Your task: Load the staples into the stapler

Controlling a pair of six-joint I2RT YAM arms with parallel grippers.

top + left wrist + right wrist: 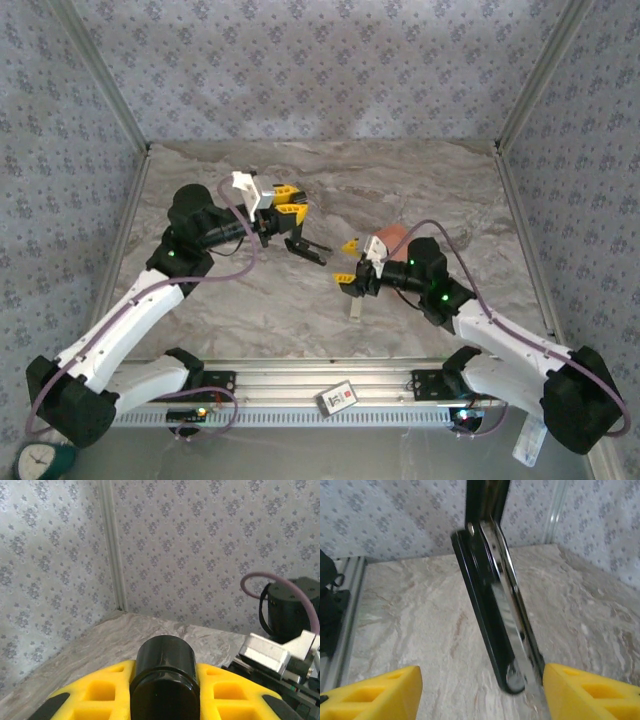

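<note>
While in left jaws, stapler (487, 615) aloft.

We find bare tabletop (420, 180) at the far side; the stapler (495, 615) is in front of the spread fingers (375, 695) of our right gripper (480, 695).

The stapler (487, 610) is glossy black, with a bright, polished metal rail. The right gripper (480, 692) has fingers (590, 692) of matt yellow plastic. The surface (410, 620) looks like smooth, veined stone, and the walls (385, 515) have a matt, patterned covering, paper or cloth.
</note>
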